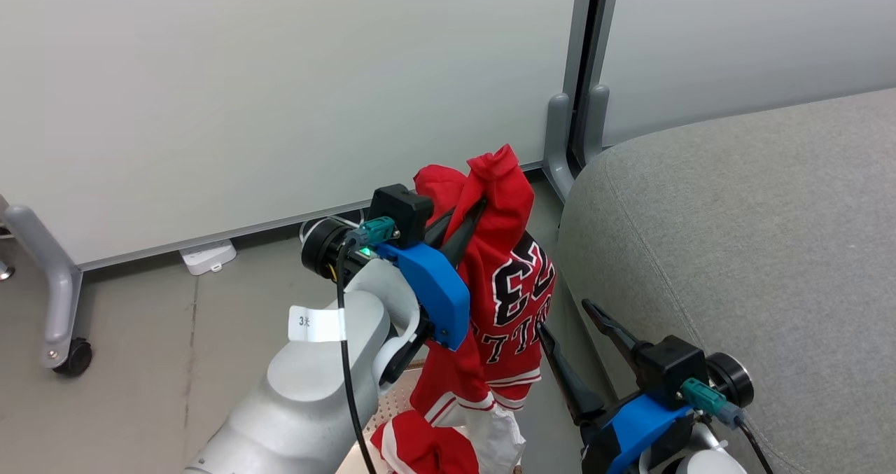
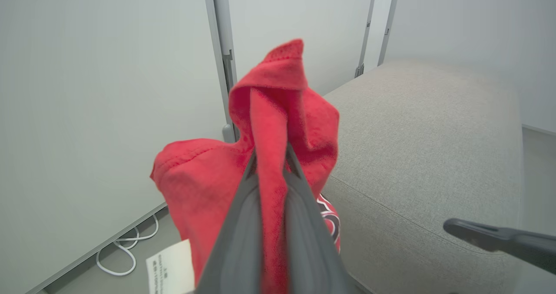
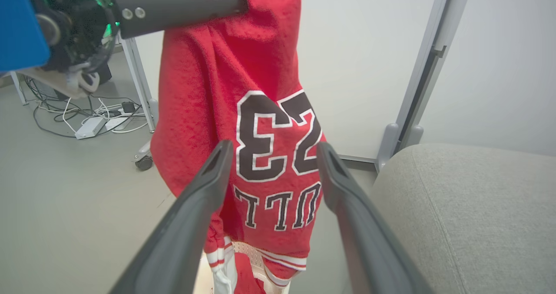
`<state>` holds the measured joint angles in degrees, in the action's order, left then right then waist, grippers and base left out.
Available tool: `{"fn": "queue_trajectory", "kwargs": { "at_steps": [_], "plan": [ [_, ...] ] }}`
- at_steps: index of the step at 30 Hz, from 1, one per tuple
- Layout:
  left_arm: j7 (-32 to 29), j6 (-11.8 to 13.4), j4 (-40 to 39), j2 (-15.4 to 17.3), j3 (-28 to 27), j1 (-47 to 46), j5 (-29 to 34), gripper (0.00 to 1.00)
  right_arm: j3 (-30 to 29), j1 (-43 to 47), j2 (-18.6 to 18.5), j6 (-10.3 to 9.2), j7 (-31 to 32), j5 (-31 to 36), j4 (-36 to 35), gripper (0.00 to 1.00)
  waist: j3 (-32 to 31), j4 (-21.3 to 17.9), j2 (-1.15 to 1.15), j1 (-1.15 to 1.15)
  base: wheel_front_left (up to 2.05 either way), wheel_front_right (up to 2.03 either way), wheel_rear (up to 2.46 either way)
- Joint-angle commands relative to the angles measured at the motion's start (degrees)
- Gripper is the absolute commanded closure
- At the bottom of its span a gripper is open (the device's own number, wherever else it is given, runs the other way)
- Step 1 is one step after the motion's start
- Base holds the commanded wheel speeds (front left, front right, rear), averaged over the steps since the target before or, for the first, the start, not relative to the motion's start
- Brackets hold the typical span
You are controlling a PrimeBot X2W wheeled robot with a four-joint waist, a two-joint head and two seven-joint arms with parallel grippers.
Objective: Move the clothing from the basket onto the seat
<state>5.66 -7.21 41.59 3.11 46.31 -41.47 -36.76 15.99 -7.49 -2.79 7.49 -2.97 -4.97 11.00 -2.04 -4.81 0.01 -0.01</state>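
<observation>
Red fleece with black-and-white "23" lettering, the jersey (image 1: 514, 285) hangs in the air just beside the grey woven seat (image 1: 756, 236). We see the left gripper (image 1: 478, 208) clenched on a bunched fold at the garment's top. The lower end, with its white striped trim, dangles over the perforated cream basket (image 1: 393, 402). The right gripper (image 1: 564, 316) is released, jaws spread wide, near the lettering. A pale partition panel (image 1: 280, 96) stands behind.
</observation>
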Motion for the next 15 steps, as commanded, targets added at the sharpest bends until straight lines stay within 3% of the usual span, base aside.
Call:
{"fn": "queue_trajectory", "kwargs": {
  "at_steps": [1,15],
  "plan": [
    [0.18,-0.37,0.22,-0.14,0.27,-1.06,-0.23,1.0,0.11,1.11,-0.17,0.02,0.25,0.52,-0.25,0.0,-0.27,-0.21,-0.01,0.01,0.0,0.0,0.0],
    [1.37,0.68,1.19,-0.22,3.68,-1.48,-3.16,1.0,1.25,-0.84,-0.16,0.02,1.14,1.48,-0.68,0.0,0.28,-0.96,-0.01,0.01,0.0,0.0,0.0]
  ]
}}
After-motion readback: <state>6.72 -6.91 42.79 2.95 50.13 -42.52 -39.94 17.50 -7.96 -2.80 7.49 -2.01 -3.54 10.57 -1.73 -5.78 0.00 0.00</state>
